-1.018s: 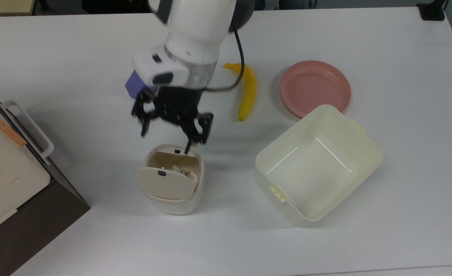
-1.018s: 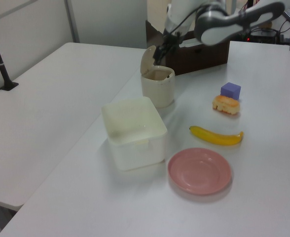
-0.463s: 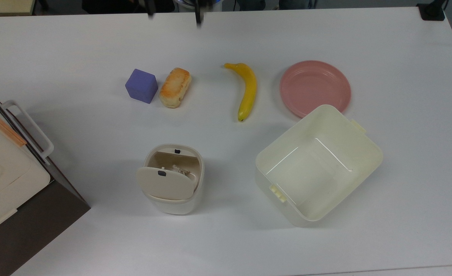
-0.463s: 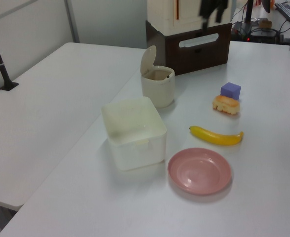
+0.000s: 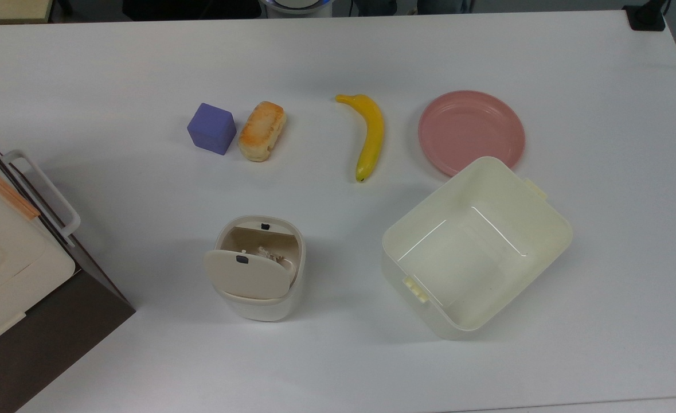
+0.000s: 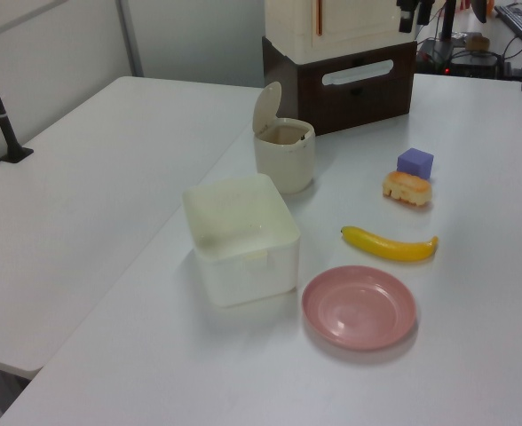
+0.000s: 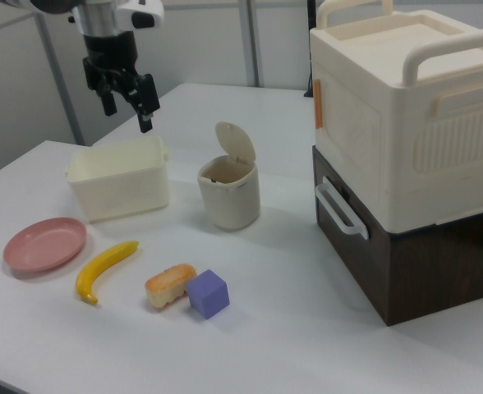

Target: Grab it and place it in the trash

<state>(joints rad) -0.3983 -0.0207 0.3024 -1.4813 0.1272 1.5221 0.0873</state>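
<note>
The trash (image 5: 256,298) is a small cream bin near the table's front in the top view, its flap lid (image 5: 247,274) tipped open. Inside the opening lies the whitish wrinkly paper wad (image 5: 269,253), partly hidden by the lid. The bin (image 7: 229,197) stands mid-table in the right view and shows in the left view (image 6: 284,160) with its lid up. My gripper (image 7: 128,108) hangs high in the air at the right view's upper left, above the large tub, open and holding nothing. Dark parts of it (image 6: 416,11) touch the left view's top edge.
A purple cube (image 5: 211,128), a bread roll (image 5: 262,137), a banana (image 5: 369,135) and a pink plate (image 5: 471,131) lie in a row behind the bin. A large cream tub (image 5: 535,226) sits to the top view's right. A cream box on a brown cabinet (image 7: 406,164) stands beside the bin.
The arm has lifted from just over the bin's opening and drawn back out of the top view. The wad stays inside the bin, and the lid stays tipped open.
</note>
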